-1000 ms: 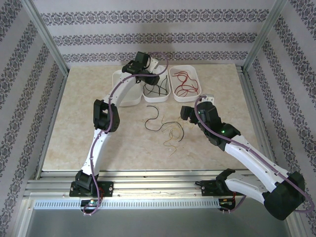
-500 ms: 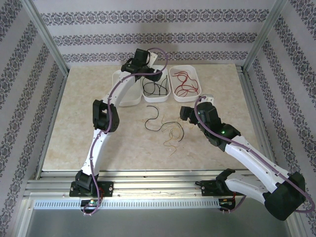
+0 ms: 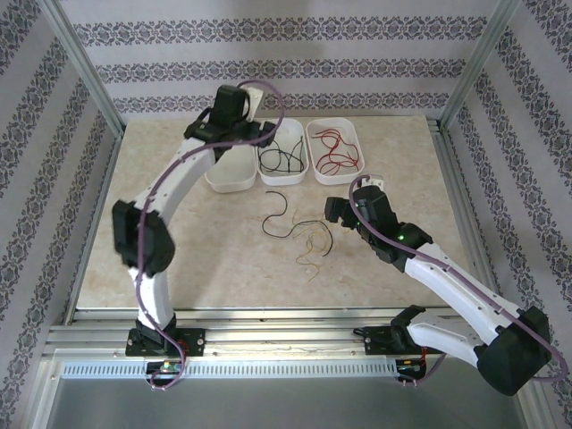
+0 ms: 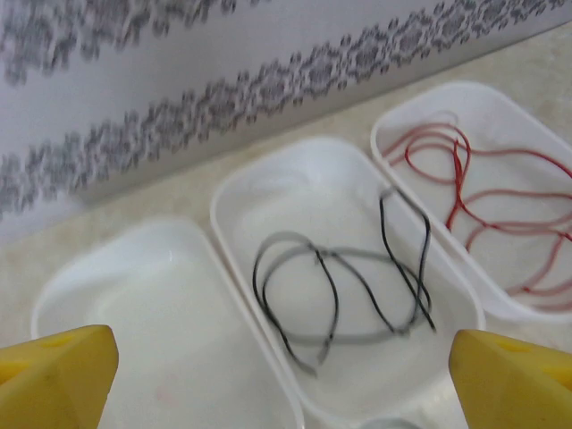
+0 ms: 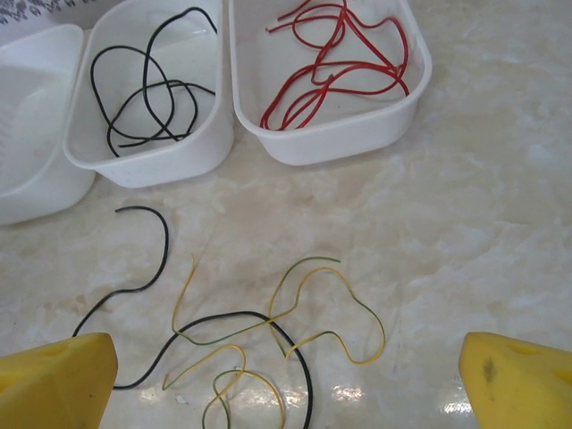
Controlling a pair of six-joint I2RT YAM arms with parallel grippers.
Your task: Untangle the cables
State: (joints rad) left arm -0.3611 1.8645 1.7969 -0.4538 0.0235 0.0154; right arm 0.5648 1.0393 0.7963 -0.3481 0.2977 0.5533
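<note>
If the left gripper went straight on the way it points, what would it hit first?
Probably the black cables in the middle tray, directly ahead of the left gripper; depth is hard to judge.

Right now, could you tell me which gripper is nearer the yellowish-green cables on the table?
Right. The right gripper hovers just beside the yellowish-green cables; the left gripper is over the white trays, farther away.

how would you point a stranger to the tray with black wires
Three white trays line the table's far edge. Take the middle tray, holding only black wires; the left tray is bare, the right tray holds red wires.
</note>
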